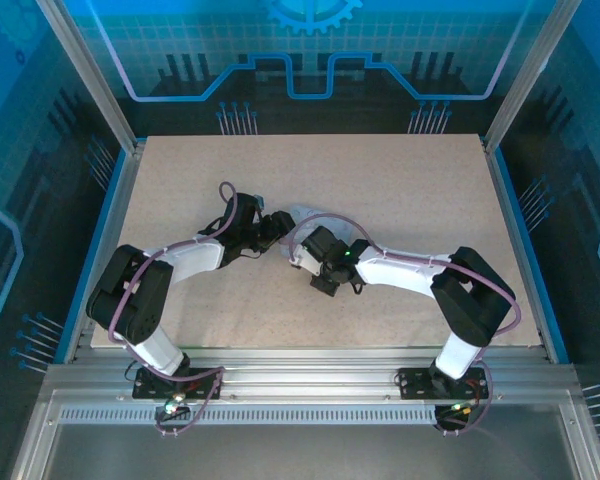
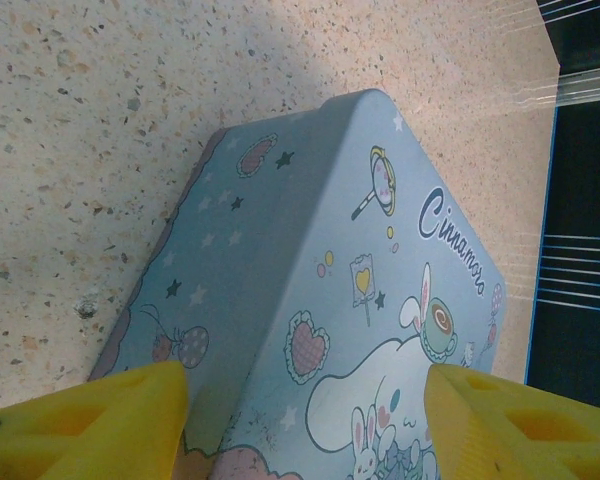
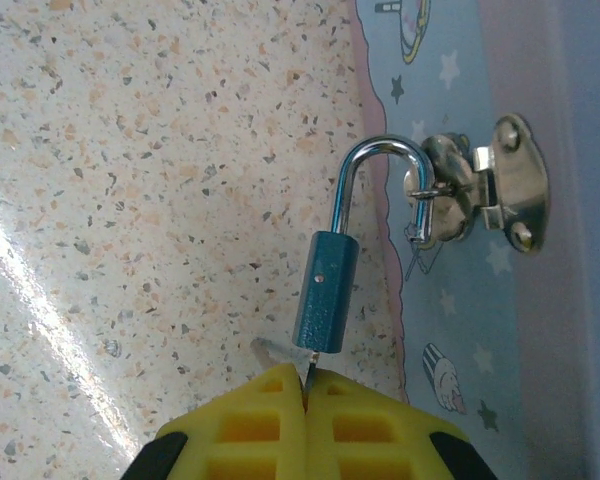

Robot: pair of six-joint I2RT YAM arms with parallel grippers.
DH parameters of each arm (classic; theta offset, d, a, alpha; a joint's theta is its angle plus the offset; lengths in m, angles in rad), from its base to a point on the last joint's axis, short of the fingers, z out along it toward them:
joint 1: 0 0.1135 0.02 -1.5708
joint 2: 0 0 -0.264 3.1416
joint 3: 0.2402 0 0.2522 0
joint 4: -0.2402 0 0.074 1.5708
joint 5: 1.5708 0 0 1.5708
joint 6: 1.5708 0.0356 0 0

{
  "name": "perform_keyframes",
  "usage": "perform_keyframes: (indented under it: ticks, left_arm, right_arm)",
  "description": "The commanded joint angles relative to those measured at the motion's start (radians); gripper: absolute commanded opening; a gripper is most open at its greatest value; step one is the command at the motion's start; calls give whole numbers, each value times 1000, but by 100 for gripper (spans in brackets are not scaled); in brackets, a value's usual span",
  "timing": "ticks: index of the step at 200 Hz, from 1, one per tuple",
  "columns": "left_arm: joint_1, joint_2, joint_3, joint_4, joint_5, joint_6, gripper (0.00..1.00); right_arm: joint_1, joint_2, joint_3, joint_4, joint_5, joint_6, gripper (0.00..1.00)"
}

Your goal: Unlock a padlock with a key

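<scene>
Pinching the key [image 3: 270,350] between its closed yellow fingers [image 3: 250,425], the right gripper [image 3: 305,395] sits at 6 o'clock in the right wrist view. The key's thin blade stands against the bottom end of the padlock [image 3: 322,290] directly toward 12 o'clock. The padlock is a small blue-grey metal body with a silver shackle [image 3: 365,165] that arches at 12 o'clock and hooks through the staple of a shiny hasp [image 3: 490,185] at 2 o'clock. Whether the shackle is latched I cannot tell. The hasp is fixed to the pale blue cartoon-printed tin [image 3: 480,350] along the 3 o'clock side, and the padlock lies over the speckled table [image 3: 130,200] just beside the tin's edge.

In the left wrist view the left gripper [image 2: 305,425] is open over the tin [image 2: 310,230], one yellow finger [image 2: 80,425] at 7 o'clock and the other at 5 o'clock, spread wide and holding nothing.

From above, the left arm [image 1: 180,260] reaches in from 7 o'clock and the right arm [image 1: 410,270] from 5 o'clock, meeting near the table's middle
</scene>
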Motion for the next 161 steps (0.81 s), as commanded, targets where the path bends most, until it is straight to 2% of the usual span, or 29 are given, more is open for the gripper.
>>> perform_keyframes:
  ticks: [1,83,161]
  left_arm:
    - [2,11,21,-10,28,23,65]
    - [2,16,14,5,37,20,65]
    - [-6,21,19,10,52,14,65]
  right_arm:
    - [15,-42,-19,-21,14,32,0]
    - [18,-91,-57,2,24,39,0]
    - [45,27,54,35,0,-104,0]
